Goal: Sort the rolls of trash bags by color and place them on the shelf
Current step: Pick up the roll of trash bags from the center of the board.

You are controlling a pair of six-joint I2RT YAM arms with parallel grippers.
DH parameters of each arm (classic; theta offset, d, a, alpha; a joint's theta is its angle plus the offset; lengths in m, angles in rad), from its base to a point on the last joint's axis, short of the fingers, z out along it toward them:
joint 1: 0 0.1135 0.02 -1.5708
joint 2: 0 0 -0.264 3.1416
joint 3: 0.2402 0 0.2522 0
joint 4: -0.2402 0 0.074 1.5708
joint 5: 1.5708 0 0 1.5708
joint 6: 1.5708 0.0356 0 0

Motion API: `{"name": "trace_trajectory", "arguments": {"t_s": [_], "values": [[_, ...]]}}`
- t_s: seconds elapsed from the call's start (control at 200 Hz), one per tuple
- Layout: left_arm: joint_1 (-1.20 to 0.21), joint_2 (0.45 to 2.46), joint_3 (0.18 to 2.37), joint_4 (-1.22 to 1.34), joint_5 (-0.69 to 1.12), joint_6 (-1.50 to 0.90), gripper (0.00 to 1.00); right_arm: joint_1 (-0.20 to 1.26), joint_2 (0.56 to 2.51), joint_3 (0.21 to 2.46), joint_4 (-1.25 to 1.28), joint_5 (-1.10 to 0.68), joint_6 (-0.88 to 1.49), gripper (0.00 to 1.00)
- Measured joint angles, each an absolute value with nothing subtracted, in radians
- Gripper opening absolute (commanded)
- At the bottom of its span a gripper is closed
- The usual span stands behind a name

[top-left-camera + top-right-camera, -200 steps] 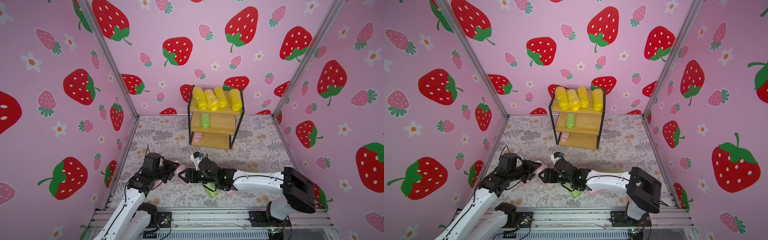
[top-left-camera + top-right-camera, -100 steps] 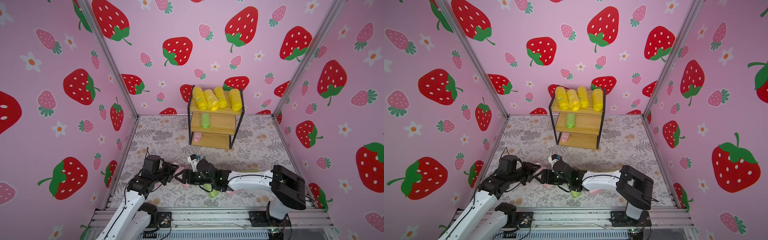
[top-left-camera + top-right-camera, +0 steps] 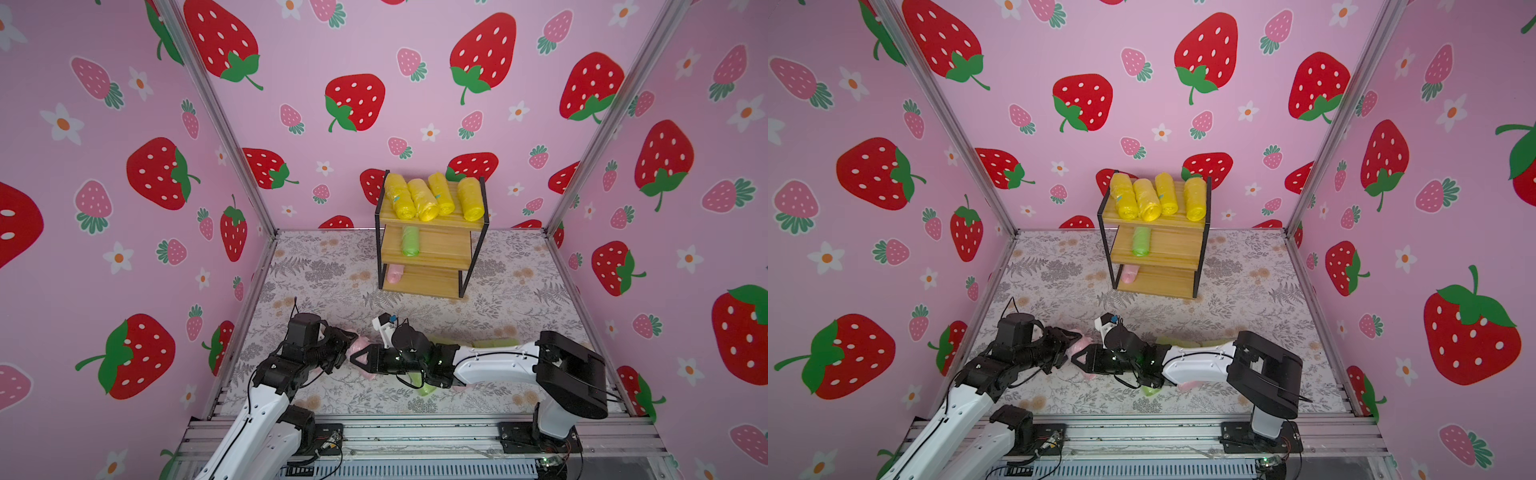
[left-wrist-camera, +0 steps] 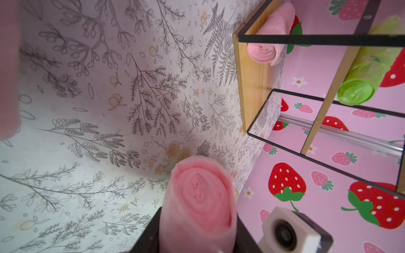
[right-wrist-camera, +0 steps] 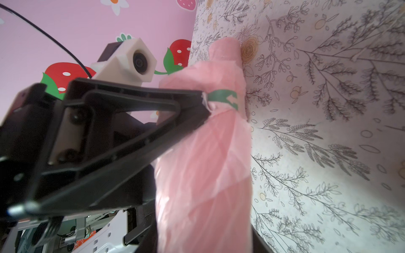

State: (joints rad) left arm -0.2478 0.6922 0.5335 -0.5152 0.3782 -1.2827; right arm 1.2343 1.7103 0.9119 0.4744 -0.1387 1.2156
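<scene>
A pale pink roll (image 3: 360, 347) (image 3: 1080, 344) hangs just above the floor at front left, between my two grippers. My left gripper (image 3: 347, 345) (image 4: 197, 236) has its black fingers against both sides of this roll (image 4: 201, 197). From the right, my right gripper (image 3: 358, 361) (image 5: 203, 237) is shut on the same roll (image 5: 203, 157). The shelf (image 3: 440, 249) (image 3: 1169, 249) stands at the back. Its top tier carries several yellow rolls (image 3: 432, 199), the middle tier a green roll (image 3: 409, 242) and the bottom tier a pink roll (image 3: 394, 273).
Loose rolls lie on the flowered floor under and behind the right arm: a green one (image 3: 426, 390), another green one (image 3: 496, 343) and a pink one (image 3: 461, 388). Strawberry walls close in on three sides. A metal rail (image 3: 415, 432) runs along the front.
The right arm has reached left to meet the left gripper, and its jaws have closed on the pink roll that the left gripper holds. The left arm has hardly moved.
</scene>
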Motion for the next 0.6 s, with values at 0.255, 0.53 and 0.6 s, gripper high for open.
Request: {"name": "trace_trajectory", "arguments": {"t_s": [0.255, 0.53, 0.6], "values": [[-0.248, 0.682, 0.553, -0.566, 0.344, -1.242, 0.81, 1.146, 1.642, 0.771, 0.457, -0.070, 1.251, 0.00], [-0.248, 0.682, 0.591, -0.622, 0.299, -1.178, 0.79, 0.929, 1.666, 0.714, 0.658, -0.003, 1.325, 0.00], [-0.248, 0.681, 0.591, -0.632, 0.297, -1.172, 0.79, 0.887, 1.732, 0.717, 0.779, 0.020, 1.348, 0.00]]}}
